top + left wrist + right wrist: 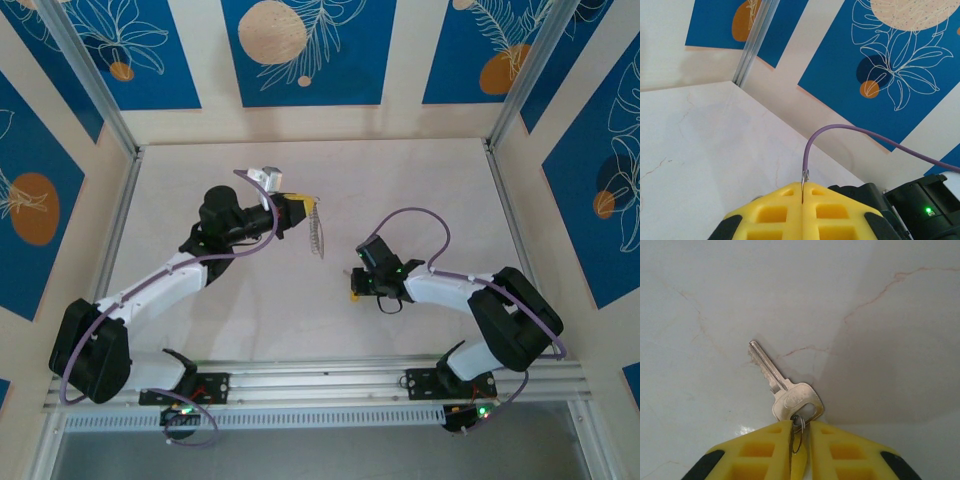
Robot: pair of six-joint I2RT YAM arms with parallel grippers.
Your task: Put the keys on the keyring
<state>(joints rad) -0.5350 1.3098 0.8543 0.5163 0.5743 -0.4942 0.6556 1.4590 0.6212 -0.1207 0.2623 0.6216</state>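
Over the desk's far middle we see L end effector pinched shut on a thin loop, prob. the keyring, thin metal dangling below. Near right, R end effector narrow, at one key.

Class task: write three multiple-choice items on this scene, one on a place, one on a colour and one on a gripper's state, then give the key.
1. Where is the key?
A. at the right gripper's fingertips
B. beside an arm's base
C. against the back wall

2. What colour are the fingers of the grippers?
A. black
B. yellow
C. blue

3. How is the left gripper?
A. wide open
B. shut and empty
C. shut on a thin metal piece

Answers:
1 A: in the right wrist view the key's head sits at those fingertips.
2 B: both wrist views show yellow fingers.
3 C: the metal pokes out from between the closed fingers.
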